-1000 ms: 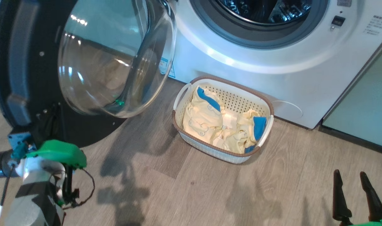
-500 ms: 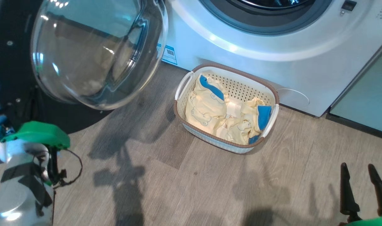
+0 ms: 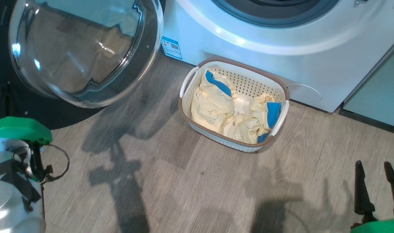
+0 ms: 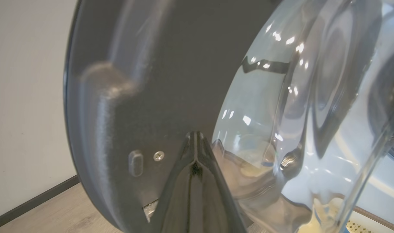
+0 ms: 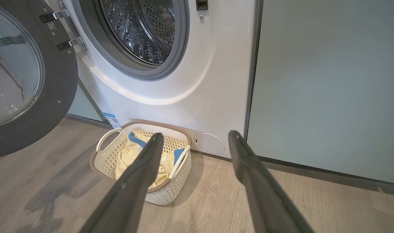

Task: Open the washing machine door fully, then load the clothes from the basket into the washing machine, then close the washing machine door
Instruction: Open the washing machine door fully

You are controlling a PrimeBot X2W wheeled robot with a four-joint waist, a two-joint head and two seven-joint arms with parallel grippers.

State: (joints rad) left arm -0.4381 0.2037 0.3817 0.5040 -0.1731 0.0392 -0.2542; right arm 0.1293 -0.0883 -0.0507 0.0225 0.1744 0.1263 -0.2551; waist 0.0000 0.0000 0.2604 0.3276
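"Where was everything?"

"The door hung open to the left of the washing machine. The basket sat on the floor just in front of it, with the clothes inside. The left hand was pinched shut and empty by the door's dark inner face. The right hand gaped wide and held nothing."

"Risks?"

"The door might swing back into the reach, or a limp garment might slip and fall short of the drum."

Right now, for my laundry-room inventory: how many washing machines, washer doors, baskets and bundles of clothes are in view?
Washing machine: 1
Round door: 1
Basket: 1
Yellow clothes bundles: 2, both in the basket; separate pieces hard to tell
Total: 5
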